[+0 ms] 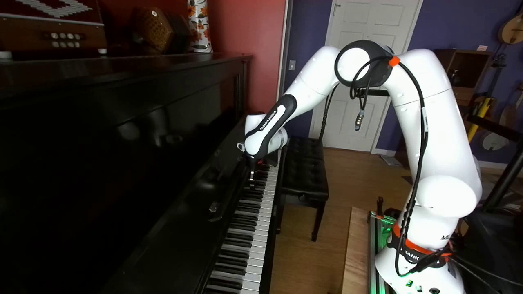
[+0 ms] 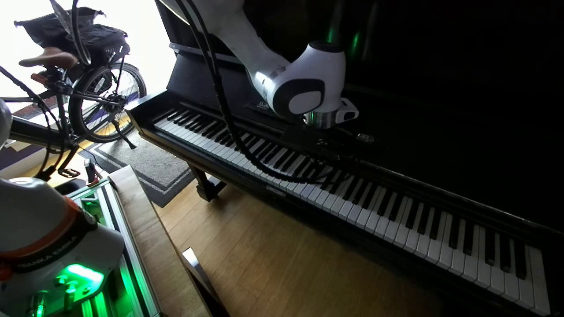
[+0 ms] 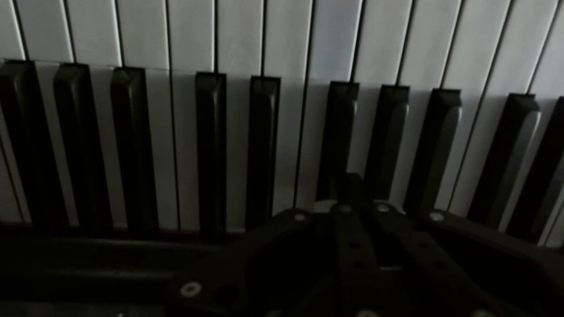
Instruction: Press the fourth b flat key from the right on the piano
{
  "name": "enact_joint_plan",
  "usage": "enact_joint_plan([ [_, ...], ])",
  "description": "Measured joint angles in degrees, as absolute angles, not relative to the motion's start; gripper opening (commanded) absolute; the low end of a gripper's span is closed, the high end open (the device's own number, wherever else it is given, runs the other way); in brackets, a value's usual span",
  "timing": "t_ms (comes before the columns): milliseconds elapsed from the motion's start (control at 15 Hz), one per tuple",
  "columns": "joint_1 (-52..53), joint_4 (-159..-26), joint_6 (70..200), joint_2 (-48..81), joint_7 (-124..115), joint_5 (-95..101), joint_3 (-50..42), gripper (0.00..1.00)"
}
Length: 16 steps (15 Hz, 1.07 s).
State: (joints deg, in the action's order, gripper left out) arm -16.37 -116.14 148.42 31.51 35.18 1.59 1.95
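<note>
Purple wall, white door and wooden floor as background, in an exterior view. Piano: glossy black upright along the left side, its keys running away from the camera; tufted black bench beside the farther stretch. Robot arm: stretched across to the piano, jaws a slim dark shape pointing down at the keys. Approach: judged complete, or nearly so.

Also in an exterior view: bicycle and rug at left; keys slanting down toward the lower right. Black cable hanging in front of them. Jaws: in deep shadow over the middle stretch; spread and contact not readable. Count from the right end: not certain (the black-key groups suggest the fourth b flat lies about there).

Wrist view: key fronts at top, jaws at the lower edge. Jaws: together, tips meeting or all but meeting, nothing held. Tips: over a black key, leftmost in the picture of a group of three; touching or just above, cannot tell. Pressing: none evident, that key standing level with its neighbours. Outstanding, by judgement: the downward push, then the lift clear.
</note>
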Motion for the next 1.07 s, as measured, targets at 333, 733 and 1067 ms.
enact_joint_plan([
  [333, -15.2, -118.3, 148.4, 28.4, 34.0, 1.8, 1.8, 0.71],
  [733, -14.0, -123.6, 148.4, 22.1, 31.4, 1.9, 1.6, 1.00],
  [1067, -12.9, -128.3, 148.1, 15.6, 29.5, 3.0, 0.6, 1.00],
])
